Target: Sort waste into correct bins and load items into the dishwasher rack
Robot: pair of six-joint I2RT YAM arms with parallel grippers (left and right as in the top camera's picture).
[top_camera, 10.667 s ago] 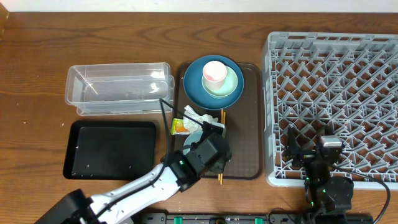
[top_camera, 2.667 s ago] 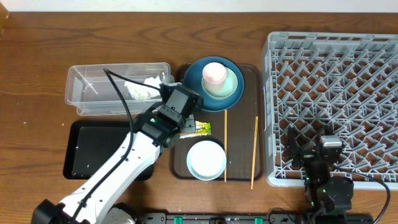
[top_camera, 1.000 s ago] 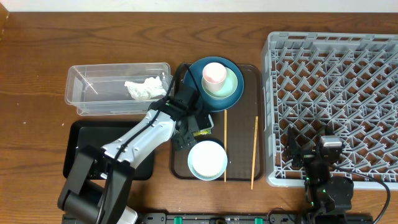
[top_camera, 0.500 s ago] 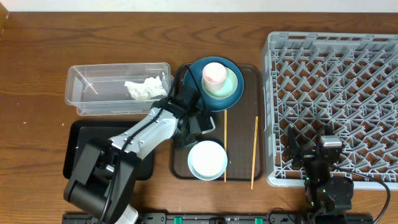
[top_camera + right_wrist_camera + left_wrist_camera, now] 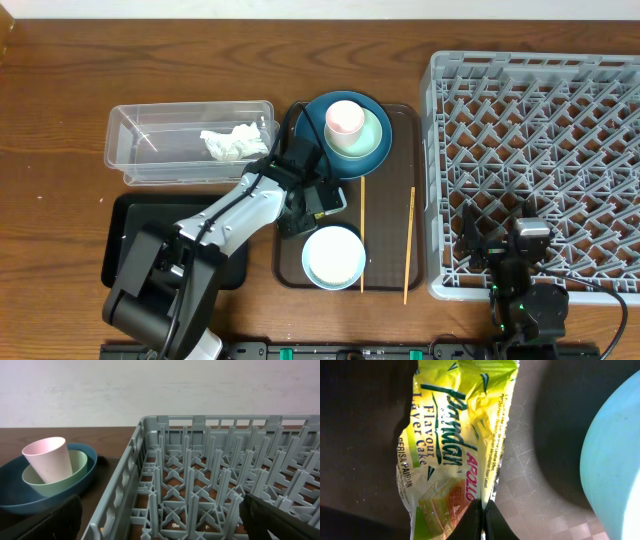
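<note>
Within the last second the left claw (image 5: 480, 519) has been pinched shut on the small yellow-green snack wrapper (image 5: 452, 445), which lies at the left edge of the flat brown serving tray (image 5: 393, 215). Binning is judged next. The right claw (image 5: 162, 525) is held wide, empty.

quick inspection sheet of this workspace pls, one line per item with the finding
surface: wooden table, brown tray on it
job's things: tissue in clear tub; black tray next to it; wrapper, pale bowl and two chopsticks on brown tray; pink cup in green bowl on blue plate; no dishes seen in rack
clutter: nothing seen
grippers: left gripper shut on wrapper; right gripper open at rack's near edge
cables: black cable by left arm
surroundings: pale wall
</note>
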